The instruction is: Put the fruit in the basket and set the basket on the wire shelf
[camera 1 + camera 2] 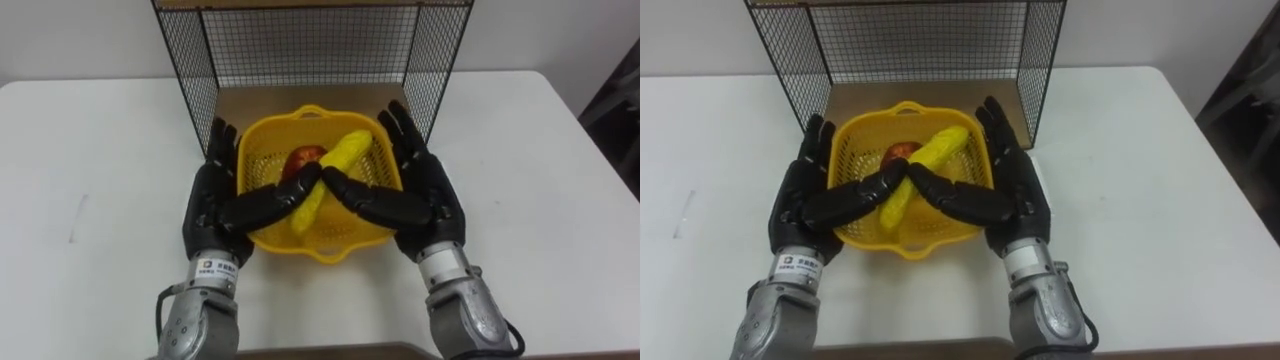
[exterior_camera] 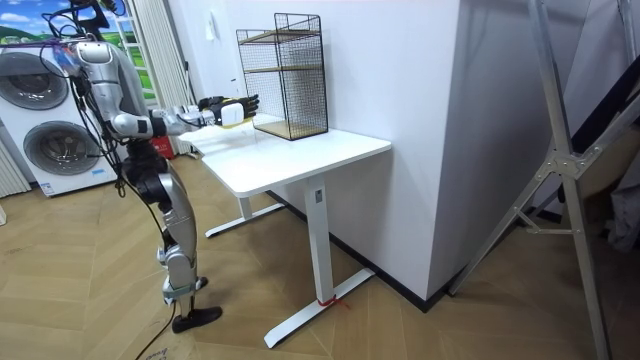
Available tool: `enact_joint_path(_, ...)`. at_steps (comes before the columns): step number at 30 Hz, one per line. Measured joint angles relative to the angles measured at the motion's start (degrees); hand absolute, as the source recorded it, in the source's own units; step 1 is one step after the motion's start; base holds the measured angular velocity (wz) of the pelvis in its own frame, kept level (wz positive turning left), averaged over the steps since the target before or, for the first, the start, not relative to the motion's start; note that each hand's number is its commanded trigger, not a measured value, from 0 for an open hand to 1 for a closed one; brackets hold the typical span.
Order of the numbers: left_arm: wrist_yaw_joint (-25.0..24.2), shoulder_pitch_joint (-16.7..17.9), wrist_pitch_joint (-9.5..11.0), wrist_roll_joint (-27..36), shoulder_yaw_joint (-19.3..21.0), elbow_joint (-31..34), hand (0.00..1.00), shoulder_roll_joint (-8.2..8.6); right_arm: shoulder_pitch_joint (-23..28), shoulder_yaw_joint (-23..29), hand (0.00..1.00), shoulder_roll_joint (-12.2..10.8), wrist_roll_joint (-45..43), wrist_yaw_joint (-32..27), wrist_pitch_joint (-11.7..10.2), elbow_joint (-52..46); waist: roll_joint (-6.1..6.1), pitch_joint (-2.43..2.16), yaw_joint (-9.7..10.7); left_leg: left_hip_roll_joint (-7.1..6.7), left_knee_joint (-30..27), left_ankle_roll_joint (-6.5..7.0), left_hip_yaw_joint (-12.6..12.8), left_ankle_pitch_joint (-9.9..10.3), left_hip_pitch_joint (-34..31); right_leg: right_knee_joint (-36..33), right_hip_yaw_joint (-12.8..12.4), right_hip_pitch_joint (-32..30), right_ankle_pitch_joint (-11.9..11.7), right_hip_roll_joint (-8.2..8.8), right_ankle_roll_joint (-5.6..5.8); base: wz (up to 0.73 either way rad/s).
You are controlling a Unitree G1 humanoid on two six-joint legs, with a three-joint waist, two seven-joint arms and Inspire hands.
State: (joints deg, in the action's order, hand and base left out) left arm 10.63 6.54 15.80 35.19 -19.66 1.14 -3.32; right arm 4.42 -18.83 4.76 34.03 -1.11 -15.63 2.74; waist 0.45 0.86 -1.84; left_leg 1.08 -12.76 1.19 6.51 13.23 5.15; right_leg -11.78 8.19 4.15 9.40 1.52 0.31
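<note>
Already the yellow fruit [image 1: 338, 157] and red fruit [image 1: 303, 158] lie in the basket [image 1: 318, 243]. It is held at the wire shelf's [image 1: 310, 45] open front, pressed between the left robot hand [image 1: 212, 205] and right robot hand [image 1: 425, 195], fingers straight. By my judgement, setting it fully inside remains.

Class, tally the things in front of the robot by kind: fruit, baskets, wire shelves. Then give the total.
Fruit: 2 (red fruit, yellow fruit)
Basket: 1
Wire shelf: 1
Total: 4
</note>
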Motion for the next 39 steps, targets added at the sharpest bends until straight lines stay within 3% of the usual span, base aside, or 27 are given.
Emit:
enact_joint_path(4, 0.0, -0.48, 0.94, 0.0, 0.0, 0.03, 0.0, 0.16, -0.59, -0.05, 0.0, -0.38, -0.62, -0.18, -1.26, -0.04, 0.2, 0.28, 0.2, 0.06, 0.12, -0.01, -0.01, 0.02, 0.38, 0.04, 0.44, 0.64, 0.0, -0.03, 0.0, 0.0)
enact_joint_path(10, 0.03, -0.47, 0.98, 0.08, -0.15, 0.23, 0.0, 0.16, -0.62, -0.12, 0.0, -0.44, -0.98, -0.8, -1.79, -0.18, 0.2, 0.27, 0.31, 0.05, -0.06, -0.03, -0.39, 0.03, 0.07, -0.02, 0.79, 0.58, 0.0, -0.01, 0.0, 0.03)
enact_joint_path(17, 0.03, -0.47, 2.24, 0.08, -0.25, 1.02, 0.0, 0.16, -0.62, -0.11, 0.0, -0.48, -0.92, -0.8, -2.13, -1.87, -0.32, 0.17, 0.33, 0.11, -0.55, -0.03, -0.42, 0.05, -0.05, -0.46, 0.75, 0.44, 0.03, -0.01, 0.02, 0.0)
enact_joint_path(20, 0.05, -0.47, 2.69, 0.07, -0.47, 1.12, 0.0, 0.15, -0.62, -0.15, 0.0, -0.48, -0.91, -0.82, -2.21, -2.34, -0.87, -0.08, 0.06, 0.29, -1.74, -0.1, -0.31, 0.19, -0.94, -1.29, 0.62, -0.62, 0.06, -0.04, 0.03, -0.01)
enact_joint_path(22, 0.22, -0.44, 2.83, -0.05, -0.79, 1.12, 0.0, 0.15, -0.63, -0.16, 0.0, -0.47, -0.87, -1.25, -2.29, -2.34, -1.02, -0.08, -0.06, 0.79, -4.28, -0.19, -0.27, 1.21, -1.77, -3.22, 0.62, -1.31, 0.48, -0.21, -0.16, 0.0)
enact_joint_path(28, 0.31, -0.43, 3.11, 0.06, -0.78, 1.13, 0.0, 0.13, -0.5, -0.38, 0.0, -0.46, -0.46, -1.11, -2.31, -2.15, -1.27, -0.01, -0.14, 3.6, -16.99, -1.39, -0.5, 7.44, -5.3, -12.69, 0.78, -4.08, 6.57, -1.42, -1.69, -0.03)
enact_joint_path(30, 0.3, -0.39, 3.51, 0.1, -0.73, 1.15, 0.0, -0.18, -0.48, -0.32, 0.0, -0.45, -0.09, -0.18, -2.31, -2.15, -1.42, -0.22, -0.35, 5.62, -25.27, -2.42, -0.63, 9.0, -9.38, -17.58, 0.35, -6.8, 9.92, -2.73, -2.6, -0.07)
enact_joint_path(31, 0.3, -0.35, 3.57, 0.08, -0.73, 1.13, 0.0, -0.16, -0.47, -0.33, 0.0, -0.37, -0.12, 0.12, -2.3, -2.12, -1.01, 0.03, -0.37, 7.15, -31.87, -2.88, -0.94, 8.04, -12.26, -18.84, -0.45, -7.21, 10.54, -3.79, -3.37, -0.12)
enact_joint_path(32, 0.3, -0.18, 3.57, 0.09, -0.73, 1.1, 0.0, -0.21, -0.42, -0.4, 0.0, -0.39, -0.12, 0.16, -2.3, -1.94, -0.75, 0.2, -0.4, 7.62, -34.66, -2.99, -1.21, 7.01, -13.39, -19.18, -0.74, -7.1, 10.72, -4.23, -3.71, -0.26)
enact_joint_path(33, 0.3, 0.39, 3.63, 0.13, -0.69, 1.08, 0.0, -0.35, -0.38, -0.64, 0.0, -0.51, -0.23, 0.25, -2.23, -1.35, -0.39, 0.37, -0.67, 8.15, -39.11, -3.06, -1.85, 3.94, -15.29, -19.4, -1.37, -6.5, 10.79, -4.67, -4.25, -0.34)
enact_joint_path(34, 0.3, 0.67, 3.75, 0.14, -0.69, 1.04, 0.0, -0.4, -0.31, -0.85, 0.0, -0.43, -0.18, 0.3, -2.21, -1.33, -0.91, 0.48, -0.73, 7.77, -41.92, -2.86, -2.1, 0.08, -16.91, -19.44, -2.57, -5.77, 10.8, -4.53, -4.74, -0.31)
enact_joint_path(35, 0.27, 0.75, 3.83, 0.12, -0.69, 1.04, 0.0, -0.49, -0.28, -0.85, 0.0, -0.4, -0.19, 0.48, -2.26, -1.27, -1.79, 0.61, -1.04, 7.19, -42.16, -2.95, -2.38, -0.69, -17.51, -19.46, -3.52, -5.4, 10.78, -4.42, -5.08, -0.04)
enact_joint_path(37, 0.11, 0.18, 4.57, 0.12, -0.94, 1.12, 0.0, -0.24, -0.87, -0.08, 0.0, -0.3, -0.04, 0.51, -2.7, -1.15, -2.2, 0.13, -0.41, 3.79, -33.39, -2.85, -3.48, 0.17, -20.34, -19.36, -5.21, -5.96, 10.26, -4.12, -5.54, 0.09)
enact_joint_path(38, 0.11, 0.18, 4.68, 0.12, -0.91, 1.12, 0.0, -0.1, -0.94, -0.13, 0.0, -0.33, -0.04, 0.51, -2.69, -1.14, -2.19, 0.1, -0.45, 3.12, -29.87, -3.06, -3.49, -0.07, -20.58, -19.3, -5.3, -6.38, 10.23, -4.01, -5.5, -0.1)
enact_joint_path(39, 0.11, 0.18, 4.72, 0.07, -0.61, 1.12, 0.0, -0.14, -0.93, -0.4, 0.0, -0.38, -0.1, 0.51, -2.59, -1.11, -2.18, 0.08, -0.83, 2.23, -22.57, -3.4, -3.55, -0.78, -20.61, -19.23, -5.34, -6.4, 10.29, -3.98, -5.63, -0.27)
